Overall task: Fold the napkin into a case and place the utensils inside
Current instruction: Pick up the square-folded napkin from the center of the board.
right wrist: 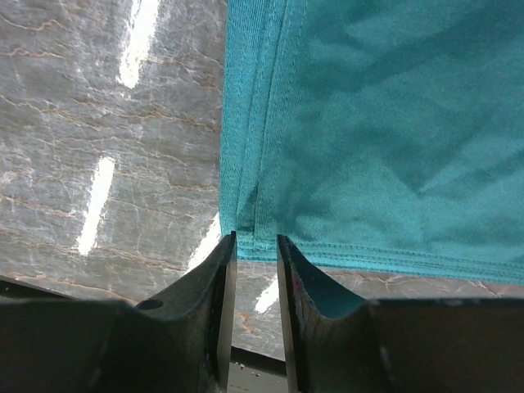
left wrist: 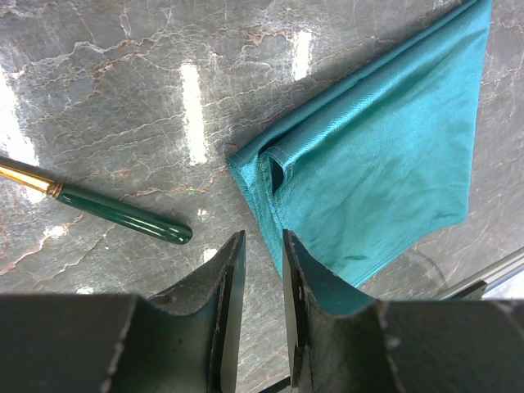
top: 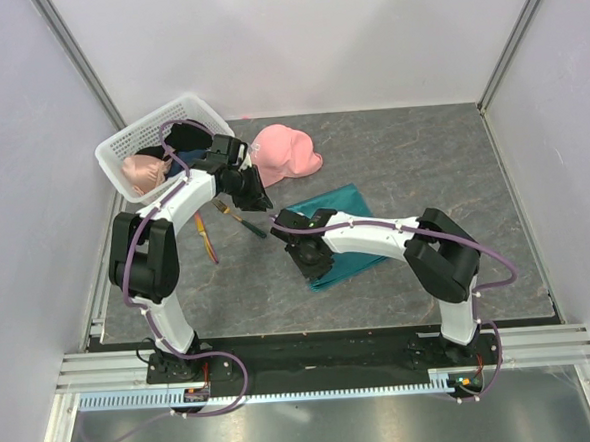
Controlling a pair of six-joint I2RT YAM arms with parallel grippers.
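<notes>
The teal napkin lies folded in layers on the table's middle. My left gripper hovers over its far left corner; in the left wrist view the gripper is open with a narrow gap, only table between the fingers, and the napkin's corner just ahead. My right gripper is at the napkin's near left corner. In the right wrist view it is only slightly open, its tips at the stitched hem. The fork, dark green handle, and the thin purple-and-orange utensil lie left of the napkin.
A pink cap sits behind the napkin. A white basket holding a tan item stands at the back left, close to the left arm. The dark marbled table is walled by pale panels on three sides.
</notes>
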